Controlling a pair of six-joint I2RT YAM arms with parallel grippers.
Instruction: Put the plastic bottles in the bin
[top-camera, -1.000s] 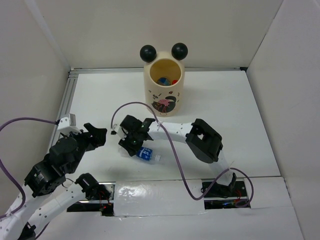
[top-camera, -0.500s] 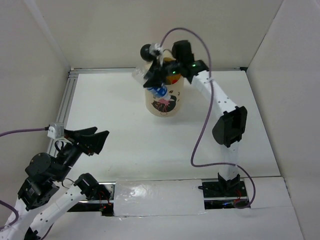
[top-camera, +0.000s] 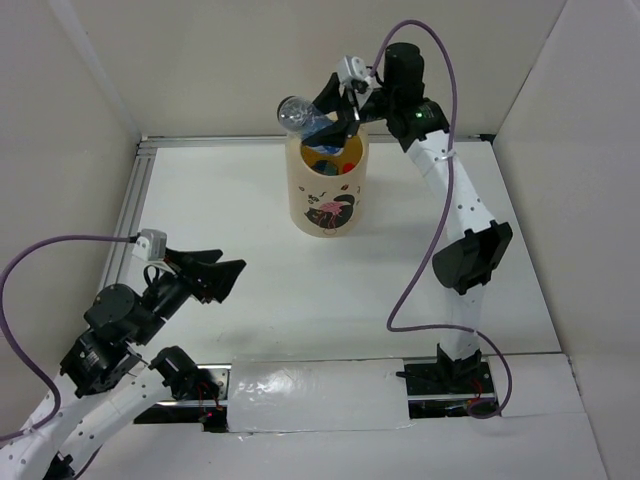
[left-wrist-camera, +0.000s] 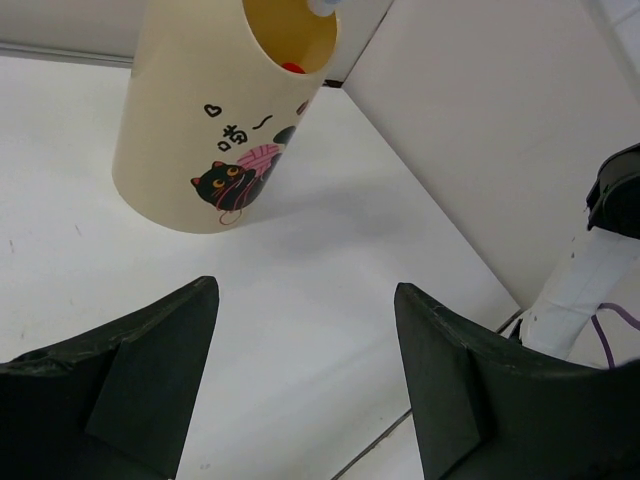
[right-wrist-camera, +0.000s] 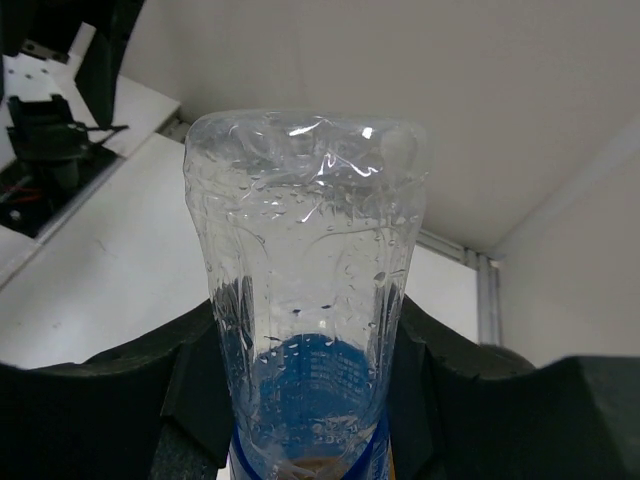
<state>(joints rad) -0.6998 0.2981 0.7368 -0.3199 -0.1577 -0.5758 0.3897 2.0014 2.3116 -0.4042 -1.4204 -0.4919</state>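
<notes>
The cream bin (top-camera: 328, 195) with cartoon print stands at the back middle of the table; it also shows in the left wrist view (left-wrist-camera: 205, 120). My right gripper (top-camera: 335, 118) is shut on a clear plastic bottle with a blue label (top-camera: 303, 117), held tilted over the bin's rim, base pointing up and left. In the right wrist view the bottle (right-wrist-camera: 310, 290) fills the gap between the fingers (right-wrist-camera: 450, 390). Other bottles with red and blue parts (top-camera: 328, 160) lie inside the bin. My left gripper (top-camera: 222, 272) is open and empty at the near left, seen also in its wrist view (left-wrist-camera: 305, 350).
White walls enclose the table on three sides. A metal rail (top-camera: 135, 195) runs along the left and back edges. The right arm's elbow (top-camera: 472, 255) hangs over the right side of the table. A purple cable (top-camera: 415, 270) loops beside it.
My right gripper has carried the blue-label bottle from the table near the front up to the bin and now tilts it over the opening. My left arm shifted slightly right.
</notes>
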